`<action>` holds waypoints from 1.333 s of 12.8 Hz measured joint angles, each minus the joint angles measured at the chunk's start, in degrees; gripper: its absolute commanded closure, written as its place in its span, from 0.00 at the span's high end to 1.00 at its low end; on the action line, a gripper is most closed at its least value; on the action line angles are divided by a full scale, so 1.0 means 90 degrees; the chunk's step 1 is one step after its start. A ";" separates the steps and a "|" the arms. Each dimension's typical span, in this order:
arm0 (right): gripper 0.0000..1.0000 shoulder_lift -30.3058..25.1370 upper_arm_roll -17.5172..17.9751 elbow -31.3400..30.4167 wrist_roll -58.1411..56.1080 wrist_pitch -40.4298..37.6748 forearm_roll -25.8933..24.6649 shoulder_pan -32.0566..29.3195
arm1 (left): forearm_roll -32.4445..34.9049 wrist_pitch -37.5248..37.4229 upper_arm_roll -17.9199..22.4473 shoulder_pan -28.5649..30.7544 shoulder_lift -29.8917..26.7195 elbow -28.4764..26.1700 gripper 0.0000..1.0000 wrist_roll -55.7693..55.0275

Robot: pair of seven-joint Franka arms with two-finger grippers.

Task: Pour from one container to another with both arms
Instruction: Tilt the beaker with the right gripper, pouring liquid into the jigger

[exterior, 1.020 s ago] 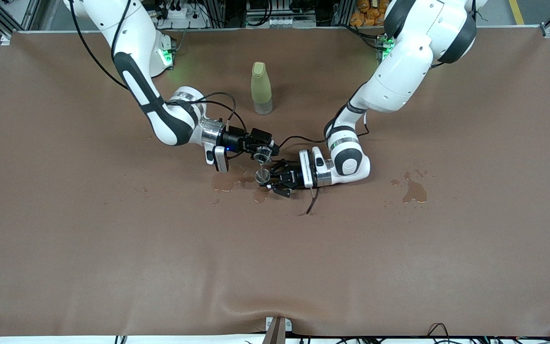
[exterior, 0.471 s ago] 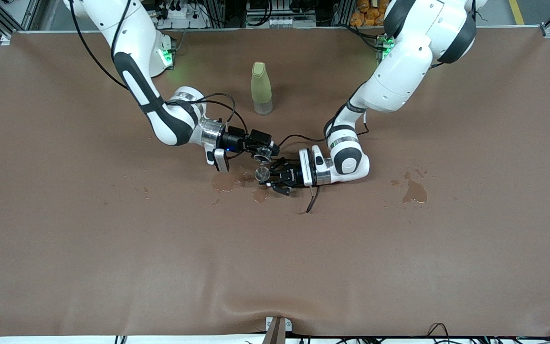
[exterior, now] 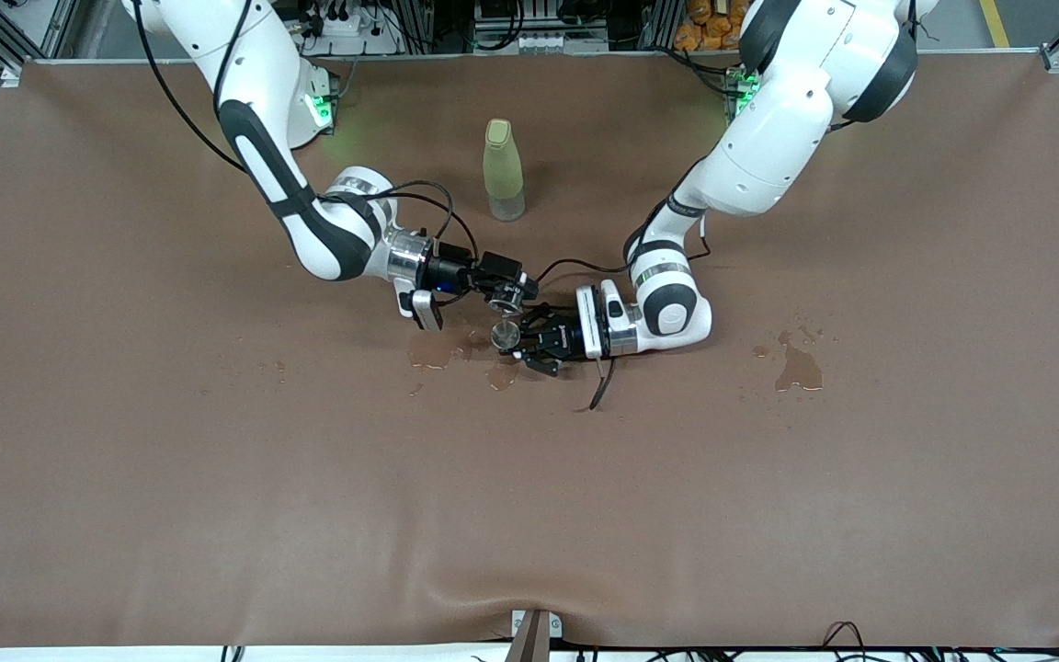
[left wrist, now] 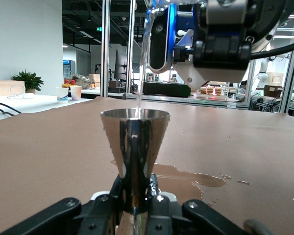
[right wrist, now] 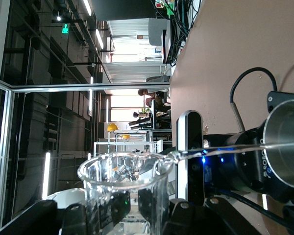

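Note:
A tiny clear glass cup [exterior: 506, 296] [right wrist: 125, 188] is tipped over in my right gripper [exterior: 504, 287] [right wrist: 132, 208], which is shut on it. A thin stream of water [left wrist: 143, 63] [right wrist: 220, 149] runs from its lip into the grey shiny mouth of the small stemmed metal vessel [exterior: 504, 336] [left wrist: 134, 142] [right wrist: 286, 147]. My left gripper [exterior: 528, 346] [left wrist: 135, 198] is shut on that vessel's stem and holds it upright just above the table. The cup hangs directly above the vessel.
A tall yellow-green bottle [exterior: 503, 170] stands farther from the front camera, between the arms' bases. Wet puddles [exterior: 442, 351] [left wrist: 186, 178] lie under the grippers, and another puddle [exterior: 798, 368] lies toward the left arm's end. A loose strap [exterior: 601, 391] hangs from the left wrist.
The right wrist has rolled and tipped the glass cup further over the vessel. The left gripper with the vessel has shifted slightly under the cup.

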 measured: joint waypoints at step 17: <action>0.00 -0.0099 -0.0003 0.0126 0.1743 -0.0111 0.0006 -0.0065 | 0.0000 -0.0029 -0.0153 0.0145 -0.0163 -0.0102 0.00 0.0000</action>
